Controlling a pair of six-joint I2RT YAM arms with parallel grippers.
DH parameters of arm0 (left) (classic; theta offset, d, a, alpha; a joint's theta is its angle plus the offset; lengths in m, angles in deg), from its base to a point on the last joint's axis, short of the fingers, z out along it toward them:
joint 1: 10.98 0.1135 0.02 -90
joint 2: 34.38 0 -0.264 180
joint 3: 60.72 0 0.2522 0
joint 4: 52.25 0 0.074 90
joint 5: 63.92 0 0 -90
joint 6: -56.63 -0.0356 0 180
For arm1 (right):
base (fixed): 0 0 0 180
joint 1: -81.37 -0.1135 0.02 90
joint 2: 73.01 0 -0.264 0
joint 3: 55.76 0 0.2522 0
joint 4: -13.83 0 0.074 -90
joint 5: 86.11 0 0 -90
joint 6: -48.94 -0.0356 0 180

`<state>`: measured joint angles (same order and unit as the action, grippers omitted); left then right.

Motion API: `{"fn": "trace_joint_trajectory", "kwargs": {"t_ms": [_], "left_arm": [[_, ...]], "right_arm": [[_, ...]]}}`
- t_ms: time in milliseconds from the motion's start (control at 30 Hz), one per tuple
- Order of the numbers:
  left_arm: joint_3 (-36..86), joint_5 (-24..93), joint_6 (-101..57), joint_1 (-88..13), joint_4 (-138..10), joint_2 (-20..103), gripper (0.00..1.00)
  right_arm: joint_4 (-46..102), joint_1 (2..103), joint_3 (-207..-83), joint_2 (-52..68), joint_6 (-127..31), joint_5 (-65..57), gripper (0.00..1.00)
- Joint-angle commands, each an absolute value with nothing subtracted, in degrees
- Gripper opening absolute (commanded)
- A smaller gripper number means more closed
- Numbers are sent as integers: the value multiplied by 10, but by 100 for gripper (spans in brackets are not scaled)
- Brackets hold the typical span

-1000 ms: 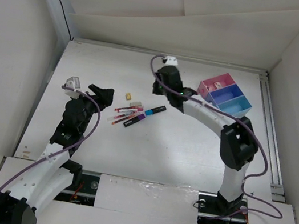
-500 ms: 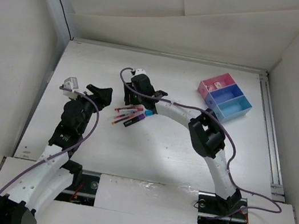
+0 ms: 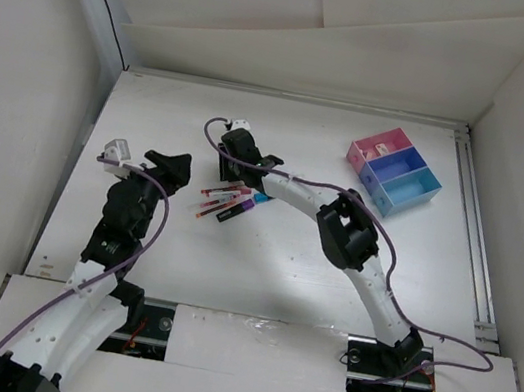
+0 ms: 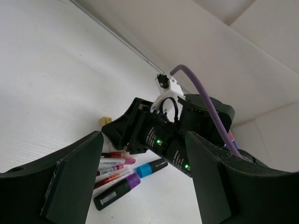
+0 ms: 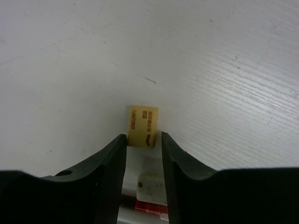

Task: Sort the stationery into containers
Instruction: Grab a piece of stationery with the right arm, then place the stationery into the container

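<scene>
Table (image 3: 330,269), white board with a faint grain, carries a right arm (image 3: 338,225) stretched left across the middle with its wrist bent down, and a left arm (image 3: 120,222) raised at the left, the left gripper (image 4: 144,136) spread wide. At far right stand three joined rectangular plastic trays (image 3: 355,155), pink, dark blue and light blue; mid-table lie thin red-pink pens (image 3: 222,194) fanned beside a dark, purple-banded marker (image 4: 112,196). A small beige block eraser (image 5: 143,123) lies flat just beyond the pens, its near end between the narrowed tips of the right gripper (image 5: 144,140), though whether they press it cannot be told.
</scene>
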<state>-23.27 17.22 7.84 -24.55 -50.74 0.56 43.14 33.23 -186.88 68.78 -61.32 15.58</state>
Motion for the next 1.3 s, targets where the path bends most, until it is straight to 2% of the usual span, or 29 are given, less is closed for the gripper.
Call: {"fn": "trace_joint_trajectory", "kwargs": {"t_ms": [0, 33, 200, 300, 567, 900, 1067, 1267], "left_arm": [[-253, 126, 100, -249, -501, -34, 67], [-253, 118, 100, -249, -501, -57, 66], [-275, 111, 107, -249, -496, -105, 66], [-275, 111, 107, -249, -496, -99, 66], [-248, 162, 89, -249, -482, -14, 66], [-229, 245, 72, -249, -452, 63, 66], [-223, 258, 72, -249, -447, 82, 66], [-229, 239, 72, -249, -454, 55, 66]], "right_arm": [[436, 326, -1898, 696, -617, 170, 41], [436, 326, -1898, 696, -617, 170, 41], [416, 326, -1881, 688, -622, 170, 20], [396, 326, -1856, 655, -628, 170, 13], [355, 383, -1798, 515, -628, 122, 10], [336, 595, -1617, 339, -665, 208, 10], [336, 721, -1601, 350, -677, 155, 10], [348, 750, -1632, 405, -677, 135, 10]]}}
